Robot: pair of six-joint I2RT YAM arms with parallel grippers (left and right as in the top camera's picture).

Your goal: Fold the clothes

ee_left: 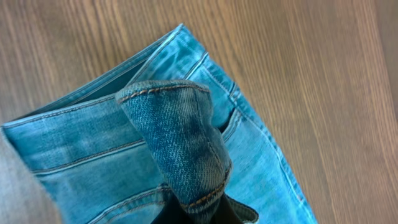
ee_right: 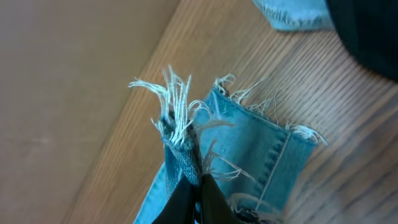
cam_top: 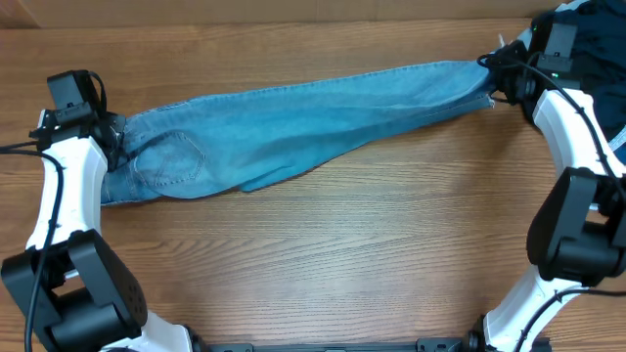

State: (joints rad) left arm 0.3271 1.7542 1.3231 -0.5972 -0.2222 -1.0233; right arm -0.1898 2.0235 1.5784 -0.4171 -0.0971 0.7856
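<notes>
So, the jeans [cam_top: 303,122] are lying stretched out long across the wooden table [cam_top: 342,264]. They're light blue denim, and it's looking like one leg is lying on top of the other. The back pocket [cam_top: 168,161] is facing up near the waist end. That waist end is sitting on the robot's left, and the legs are running off to the right, angling a bit toward the far edge. The frayed hem [ee_right: 177,106] is sticking out in loose white threads at the leg end.

The left gripper [cam_top: 115,135] is clamping the jeans at the waist end. In the left wrist view its jaws are pressing tight together on a bunched fold of the waistband [ee_left: 177,130], which is standing up off the rest of the denim. The left arm is reaching straight forward from its base beside the jeans' waist end, with the wrist bending in over the fabric.

The right gripper [cam_top: 494,76] is doing the same thing at the jeans' other end, jaws pinching closed on a corner of the hem. That corner is lifting off the wood while the rest of the cuff is lying flat just beside it. The right arm is arching up from its base to the leg end, elbow pushing out to the side away from the jeans.

Just past the jeans' leg end, behind the right gripper, a heap of dark clothes [cam_top: 597,39] is sitting, black and dark blue.
</notes>
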